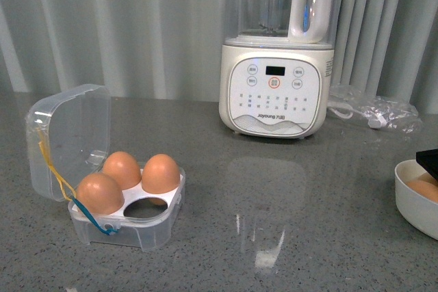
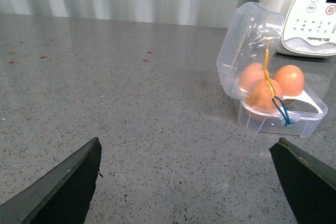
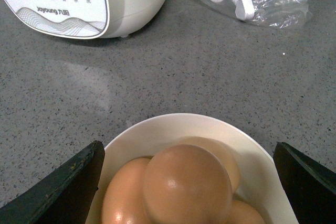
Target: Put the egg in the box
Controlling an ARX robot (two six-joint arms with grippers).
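The clear box (image 1: 126,227) stands at the front left of the counter with its lid up. It holds three brown eggs, and its front right hole is empty. It also shows in the left wrist view (image 2: 275,116). My left gripper (image 2: 189,177) is open over bare counter, well short of the box. My right gripper (image 3: 189,182) is open above the white bowl (image 3: 157,135), its fingers on either side of the topmost egg (image 3: 186,184) without touching it. In the front view only a black tip of the right gripper (image 1: 428,162) shows over the bowl (image 1: 410,203).
A white Joyoung blender (image 1: 277,94) stands at the back centre. A plastic bag with a white cable (image 1: 373,109) lies to its right. Several more eggs lie in the bowl under the top one. Grey curtains hang behind.
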